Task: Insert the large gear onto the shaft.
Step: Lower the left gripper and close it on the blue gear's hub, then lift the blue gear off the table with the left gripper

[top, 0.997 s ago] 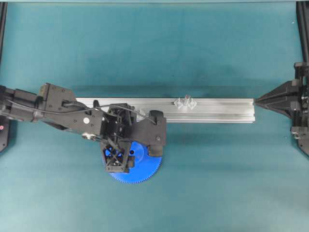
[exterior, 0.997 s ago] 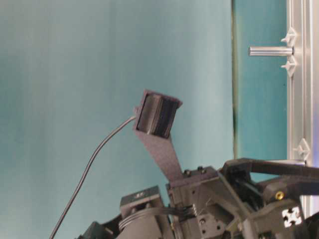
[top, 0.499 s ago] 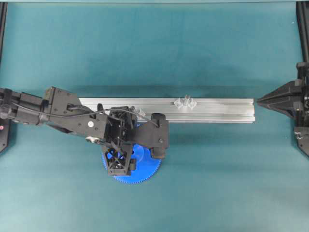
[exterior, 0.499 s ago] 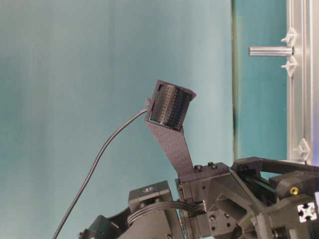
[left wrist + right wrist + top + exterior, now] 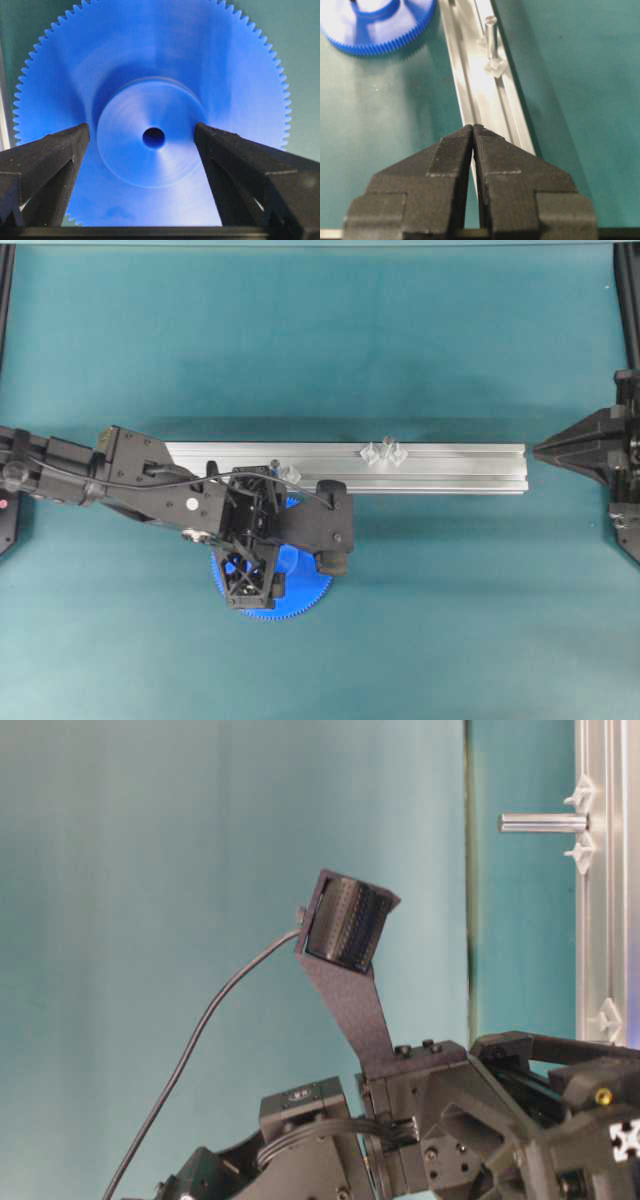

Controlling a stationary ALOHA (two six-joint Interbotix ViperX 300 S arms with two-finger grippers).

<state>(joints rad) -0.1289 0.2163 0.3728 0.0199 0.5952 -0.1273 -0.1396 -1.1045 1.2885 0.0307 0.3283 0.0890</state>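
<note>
- Long silver aluminium rail point(image 5: 420, 468) lies across the teal table point(image 5: 450, 620).
- Big flat bright-blue toothed plastic gear point(image 5: 150, 90) lies flat just before the rail.
- My left gripper point(image 5: 142, 142) spread wide, fingers point(image 5: 50, 160) flanking its raised hub, not touching.
- My right gripper point(image 5: 472, 131) pinched closed, empty, near the rail's end.
- Thin silvery upright shaft point(image 5: 490, 31) on the rail, apart from the gear.

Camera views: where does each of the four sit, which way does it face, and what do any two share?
Overhead: above the table, looking down; gear, rail, both arms.
Table-level: low, image turned sideways; shaft, left arm's upper parts.
Left wrist: looks down between the open left claw at the gear hub.
Right wrist: behind the shut right claw, looks along the rail.
Shared: gear in overhead and both wrist views.
</note>
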